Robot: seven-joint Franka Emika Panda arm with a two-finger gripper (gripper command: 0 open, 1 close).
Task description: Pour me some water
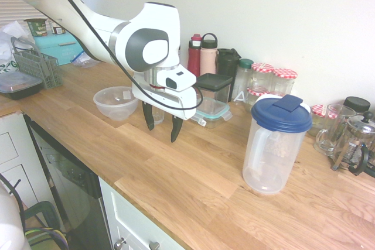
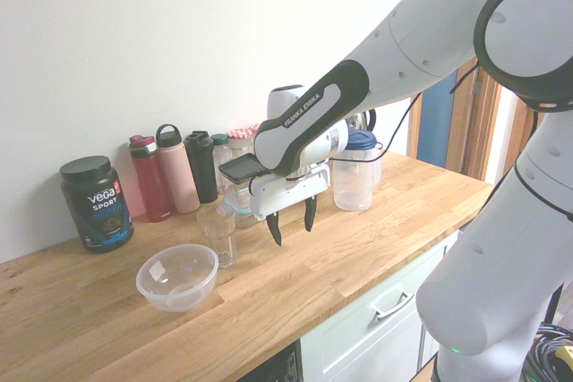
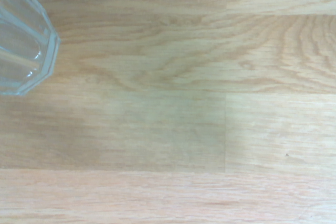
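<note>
My gripper (image 1: 161, 122) hangs at frame centre over the wooden counter (image 1: 193, 185), 2 fingers spread, nothing between them. Tips clear of the wood. The drinking glass (image 2: 218, 234) stands upright just left of my fingers in the second exterior view, beside the clear bowl (image 2: 177, 275) at lower left. Glass facets fill the wrist view's upper left corner (image 3: 23, 40). The blue-lidded pitcher (image 1: 273, 144) stands right of centre, well apart from me. Bottles (image 1: 200, 54) line the wall behind.
</note>
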